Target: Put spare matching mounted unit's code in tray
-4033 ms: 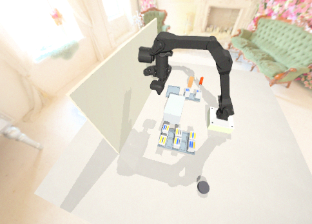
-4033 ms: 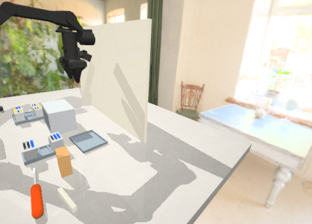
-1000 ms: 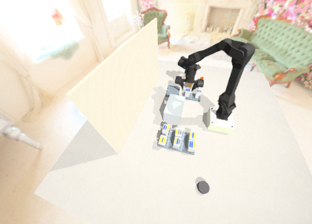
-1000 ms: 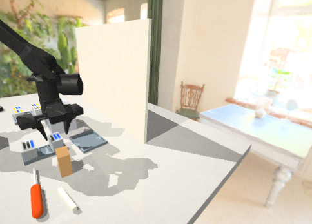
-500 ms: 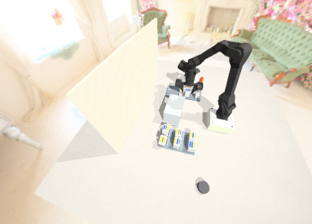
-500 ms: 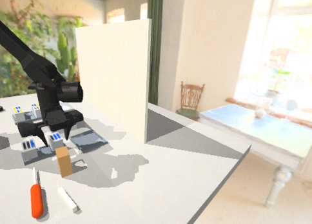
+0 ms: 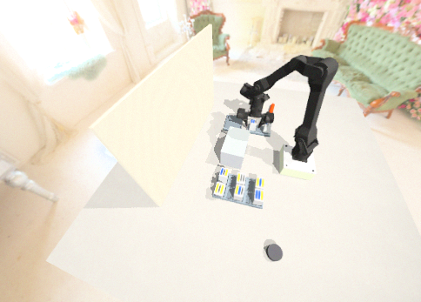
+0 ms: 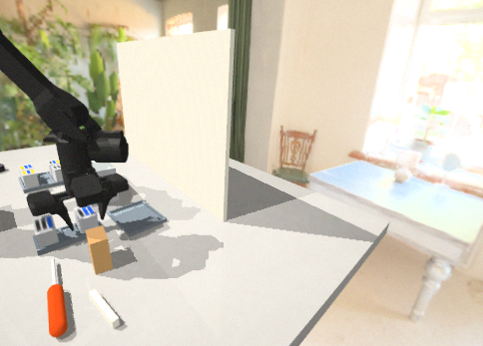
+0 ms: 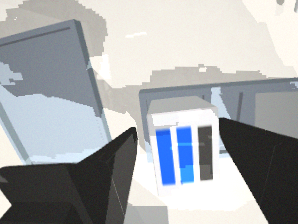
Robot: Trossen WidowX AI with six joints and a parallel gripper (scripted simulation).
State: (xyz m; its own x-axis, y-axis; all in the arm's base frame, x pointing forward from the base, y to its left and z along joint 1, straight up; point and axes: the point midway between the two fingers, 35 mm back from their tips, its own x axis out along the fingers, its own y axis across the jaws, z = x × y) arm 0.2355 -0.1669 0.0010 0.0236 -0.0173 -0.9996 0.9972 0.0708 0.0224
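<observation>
My gripper [image 7: 256,126] [image 8: 88,224] [image 9: 176,128] points down and is open, its fingers on either side of a white spare [image 7: 253,123] [image 8: 86,217] [image 9: 185,155] with two blue bars and one black bar. In the wrist view a gap shows at the left finger; the right fingertip is close beside the spare. The spare is at one end of a small grey rack [image 8: 66,239] [image 9: 250,84]. Another spare [image 8: 45,232] with black and blue bars stands at the other end. The flat blue-grey tray [image 7: 231,124] [image 8: 140,218] [image 9: 50,115] is empty. No printed back of a mounted unit is visible.
A large pale box [image 7: 235,148] stands near the rack. Beyond it is a rack [image 7: 249,191] of several barred blocks. A tall cream panel [image 7: 165,116] [image 8: 175,113] stands alongside. An orange block [image 8: 101,252], a screwdriver [image 8: 57,307] and a white stick [image 8: 105,308] lie near the small rack.
</observation>
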